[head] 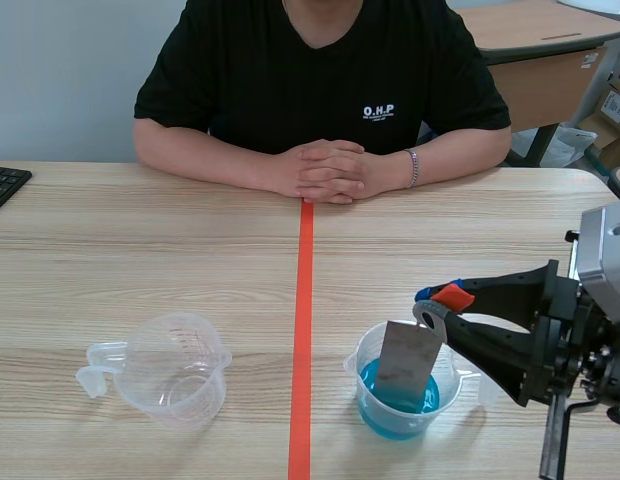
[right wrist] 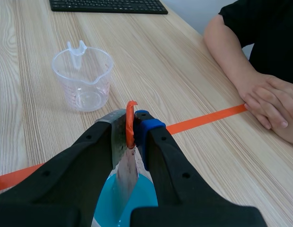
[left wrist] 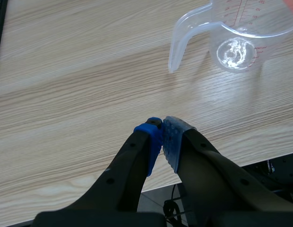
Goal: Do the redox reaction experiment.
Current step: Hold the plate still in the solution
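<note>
A clear measuring cup (head: 402, 394) with blue liquid (right wrist: 130, 201) stands right of the orange tape line. My right gripper (head: 437, 301) is shut on a grey metal sheet (head: 404, 362) with an orange tab; the sheet hangs down into the cup, its lower end in the liquid. In the right wrist view the sheet (right wrist: 127, 170) is pinched between my fingers, right gripper (right wrist: 132, 126). An empty clear measuring cup (head: 175, 368) stands on the left. My left gripper (left wrist: 163, 137) is shut on nothing near the table's front edge, with the empty cup (left wrist: 234, 35) ahead of it.
A person sits across the table with clasped hands (head: 325, 170) resting at the far end of the tape line (head: 303, 340). A black keyboard (head: 2, 185) lies at the far left edge.
</note>
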